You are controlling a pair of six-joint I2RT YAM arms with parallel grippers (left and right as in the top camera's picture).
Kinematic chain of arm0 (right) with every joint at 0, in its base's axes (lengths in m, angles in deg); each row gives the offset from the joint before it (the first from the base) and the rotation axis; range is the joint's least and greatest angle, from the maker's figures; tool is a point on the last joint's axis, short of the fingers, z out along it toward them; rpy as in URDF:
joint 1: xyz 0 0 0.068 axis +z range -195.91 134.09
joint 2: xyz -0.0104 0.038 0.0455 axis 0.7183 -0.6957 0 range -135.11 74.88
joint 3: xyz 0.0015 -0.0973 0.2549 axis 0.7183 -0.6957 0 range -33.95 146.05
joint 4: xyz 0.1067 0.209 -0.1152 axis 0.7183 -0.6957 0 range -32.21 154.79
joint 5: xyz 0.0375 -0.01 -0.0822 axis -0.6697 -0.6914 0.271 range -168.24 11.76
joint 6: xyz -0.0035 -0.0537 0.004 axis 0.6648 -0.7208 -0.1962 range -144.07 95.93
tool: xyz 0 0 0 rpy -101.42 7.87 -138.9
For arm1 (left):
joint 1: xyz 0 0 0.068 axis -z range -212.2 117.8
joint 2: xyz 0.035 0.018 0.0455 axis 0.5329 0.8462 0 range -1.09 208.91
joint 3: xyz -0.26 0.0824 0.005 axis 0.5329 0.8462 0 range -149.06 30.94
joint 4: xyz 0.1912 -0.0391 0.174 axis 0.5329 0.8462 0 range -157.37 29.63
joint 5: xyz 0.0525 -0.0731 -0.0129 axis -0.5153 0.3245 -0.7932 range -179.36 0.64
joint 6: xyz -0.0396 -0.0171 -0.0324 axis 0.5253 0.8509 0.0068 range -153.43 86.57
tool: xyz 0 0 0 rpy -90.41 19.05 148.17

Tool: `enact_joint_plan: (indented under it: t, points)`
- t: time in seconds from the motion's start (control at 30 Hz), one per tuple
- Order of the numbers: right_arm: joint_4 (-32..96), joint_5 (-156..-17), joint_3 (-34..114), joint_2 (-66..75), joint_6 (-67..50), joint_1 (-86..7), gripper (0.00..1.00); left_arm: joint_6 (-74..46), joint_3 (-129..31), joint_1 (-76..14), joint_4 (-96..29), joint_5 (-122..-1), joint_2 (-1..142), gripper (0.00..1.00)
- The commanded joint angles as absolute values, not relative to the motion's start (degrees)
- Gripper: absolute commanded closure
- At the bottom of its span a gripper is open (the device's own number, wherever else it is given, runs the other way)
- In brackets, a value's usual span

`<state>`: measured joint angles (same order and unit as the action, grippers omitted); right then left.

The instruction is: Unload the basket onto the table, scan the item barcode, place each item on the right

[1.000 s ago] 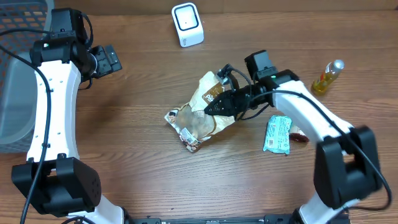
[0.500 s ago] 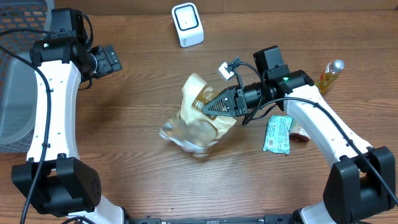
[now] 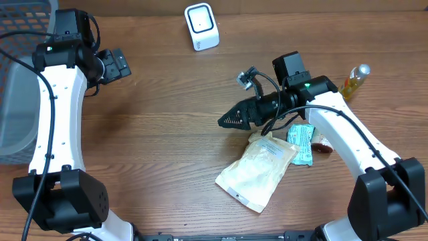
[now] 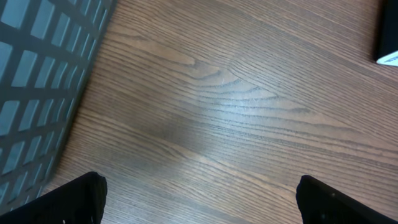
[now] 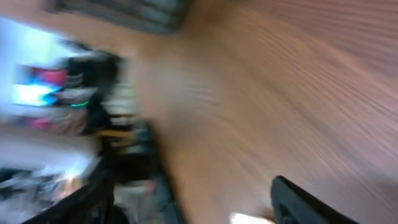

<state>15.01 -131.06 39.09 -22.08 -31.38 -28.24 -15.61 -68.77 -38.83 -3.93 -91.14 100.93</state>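
1. Lying flat on the table [image 3: 154, 134], the pale bag [image 3: 257, 174] sits low and to the right of the middle. Its 2 o'clock corner is right up against a teal packet [image 3: 302, 142].
2. The bag's long side runs from 1 o'clock down to 7 o'clock in the overhead view. I cannot see a barcode on the side facing up.
3. The right gripper [image 3: 227, 122] is near the bag but apart from it. The bag lies at 5 o'clock from its tips. Its fingers are spread and hold nothing.
4. The left gripper [image 3: 120, 63] is far off at 10 o'clock, near the basket [image 3: 13, 80]. Its fingers are spread wide and hold nothing. So the right arm is the nearer one.
5. The scanner [image 3: 201, 25] stands at 11 o'clock from the bag, well apart. I think the bag has to be picked up and carried that way.
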Motion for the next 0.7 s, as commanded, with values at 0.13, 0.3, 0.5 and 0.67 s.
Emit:
enact_joint_plan:
  t: [0.13, 0.3, 0.5, 0.67]
  points:
    - [8.0, -94.5, 39.1, -20.6, -13.4, -28.3, 0.18, -16.7, -68.5, -38.9, -4.0, -91.4, 101.1, 0.0]
    - [-0.2, -89.2, 39.0, -20.6, -5.9, -28.3, 0.09, -16.7, -68.5, -38.9, -4.0, -91.4, 101.1, 0.0]
    - [-9.0, -83.9, 37.1, -20.6, -0.1, -28.3, 0.0, -16.7, -68.5, -38.9, -4.0, -91.4, 101.1, 0.0]
    - [-7.1, -83.6, 32.1, -20.6, 0.3, -28.3, 0.0, -16.7, -68.5, -38.9, -4.0, -91.4, 101.1, 0.01]
